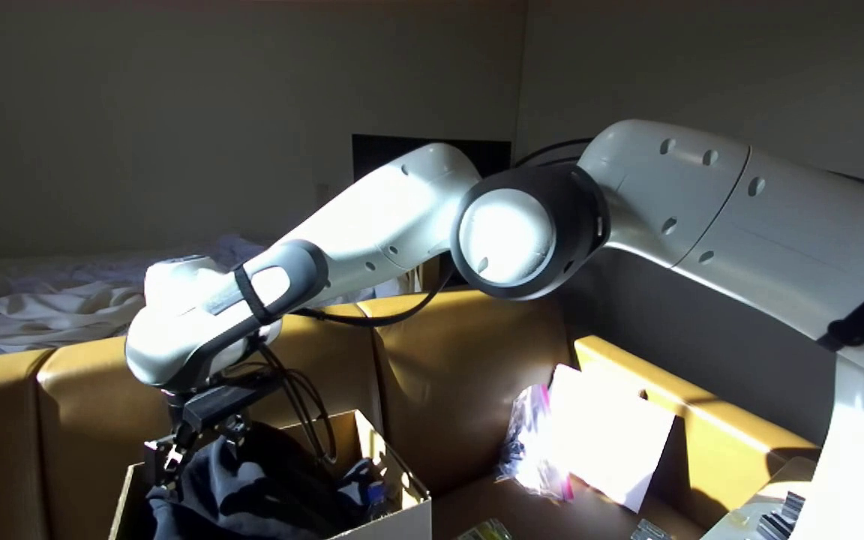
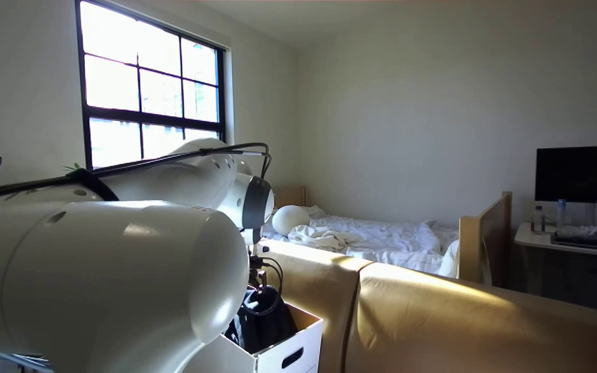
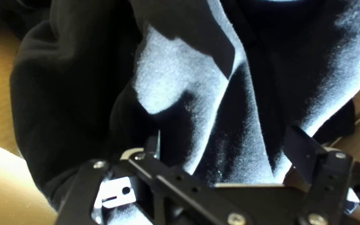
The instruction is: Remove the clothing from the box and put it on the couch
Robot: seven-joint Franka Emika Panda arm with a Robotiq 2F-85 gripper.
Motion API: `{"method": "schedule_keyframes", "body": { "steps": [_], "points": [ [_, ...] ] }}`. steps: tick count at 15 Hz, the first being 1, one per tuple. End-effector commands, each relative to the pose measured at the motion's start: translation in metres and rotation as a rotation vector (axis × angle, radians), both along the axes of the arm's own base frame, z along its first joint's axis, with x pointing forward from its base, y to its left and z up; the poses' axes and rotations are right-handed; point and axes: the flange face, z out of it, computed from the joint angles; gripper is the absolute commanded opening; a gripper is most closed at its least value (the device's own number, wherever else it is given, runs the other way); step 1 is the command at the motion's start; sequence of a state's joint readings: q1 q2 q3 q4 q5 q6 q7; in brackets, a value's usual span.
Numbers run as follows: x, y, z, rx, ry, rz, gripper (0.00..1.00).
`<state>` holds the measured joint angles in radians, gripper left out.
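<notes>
A: End effector (image 3: pixel 227 146) state?
B: Released. Fingers (image 3: pixel 302 153) apart, dark clothing (image 3: pixel 173 72) showing in the gap, wrist view.
A: Where's the clothing overall?
B: In the box (image 1: pixel 406 523), bunched up right at the fingers.
A: Box position?
B: Just in front of the couch (image 1: pixel 469 352) back. Can't see its support.

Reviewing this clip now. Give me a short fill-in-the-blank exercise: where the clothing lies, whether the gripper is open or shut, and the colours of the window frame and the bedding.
1. The clothing lies bunched ____ the box.
2. In the wrist view, the gripper is ____, its fingers apart.
3. In an exterior view, the window frame is ____.
4. Beyond the couch, the rumpled bedding is ____.

Missing words: inside; open; black; white.
</notes>
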<state>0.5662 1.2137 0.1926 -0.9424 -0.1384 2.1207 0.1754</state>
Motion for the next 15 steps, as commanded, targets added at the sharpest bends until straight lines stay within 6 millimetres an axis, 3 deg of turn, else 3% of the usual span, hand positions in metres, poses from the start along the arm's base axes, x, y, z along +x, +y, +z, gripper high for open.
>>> {"method": "schedule_keyframes", "body": {
  "steps": [1,3,7,8,9,15],
  "points": [
    [0.002,-0.005,-0.023,-0.078,0.010,0.066,1.00],
    [0.006,-0.017,-0.030,-0.228,-0.033,0.014,1.00],
    [0.008,-0.028,-0.053,-0.182,0.016,-0.001,1.00],
    [0.010,-0.029,-0.055,-0.155,0.031,-0.008,0.75],
    [0.009,-0.028,-0.055,-0.138,0.043,-0.012,0.74],
    [0.014,-0.012,-0.039,0.113,0.116,0.018,0.34]
  ]
}}
